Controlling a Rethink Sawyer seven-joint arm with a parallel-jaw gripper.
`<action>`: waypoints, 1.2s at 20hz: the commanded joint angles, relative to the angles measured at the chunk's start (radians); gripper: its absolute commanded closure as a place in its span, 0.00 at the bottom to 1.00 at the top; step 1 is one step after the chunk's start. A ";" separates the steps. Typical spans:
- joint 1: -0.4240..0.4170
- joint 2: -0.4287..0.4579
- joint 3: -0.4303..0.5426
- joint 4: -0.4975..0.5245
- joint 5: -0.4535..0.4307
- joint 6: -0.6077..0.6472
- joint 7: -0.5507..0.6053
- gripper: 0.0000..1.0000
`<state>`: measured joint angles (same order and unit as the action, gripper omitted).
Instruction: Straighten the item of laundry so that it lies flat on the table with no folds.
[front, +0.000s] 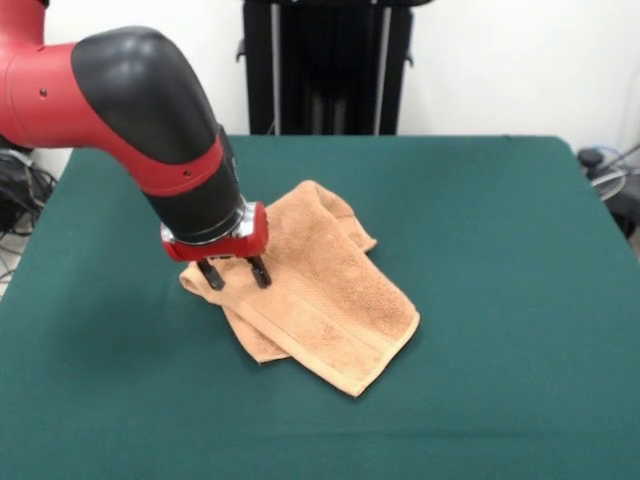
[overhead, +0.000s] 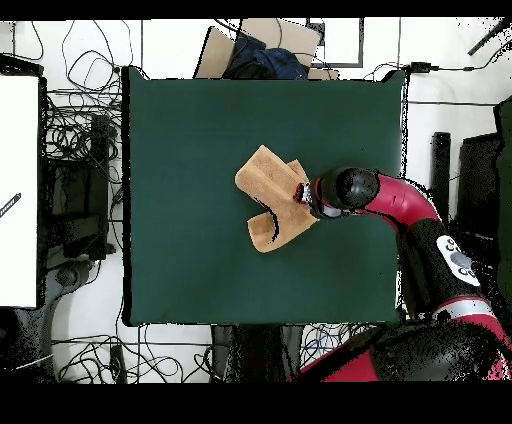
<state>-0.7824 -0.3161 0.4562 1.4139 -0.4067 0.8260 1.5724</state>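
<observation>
The claw (front: 234, 273) stands released, its two fingers spread just above an edge of the folded peach towel (front: 325, 290). The towel stretches away from under it, crumpled in layers on the green worktop (front: 500, 250).

The towel (front: 320, 285) is nubby, matt terry cloth; the worktop (front: 500, 250) wears flat, felt-like cloth — dull green. The arm (front: 130, 90) looks smooth, glossy plastic — red and black.

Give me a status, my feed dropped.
Claw open, tips at towel's edge. Towel folded over, not flat, mid table. Nothing in the way.
</observation>
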 joint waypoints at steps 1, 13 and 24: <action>0.053 0.178 -0.012 -0.118 -0.140 -0.132 -0.111 0.00; 0.032 0.228 0.023 -0.149 -0.133 -0.109 -0.153 1.00; 0.043 0.210 0.016 -0.147 -0.149 -0.132 -0.131 1.00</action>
<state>-0.7701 -0.2747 0.4576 1.3169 -0.4088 0.9375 1.5722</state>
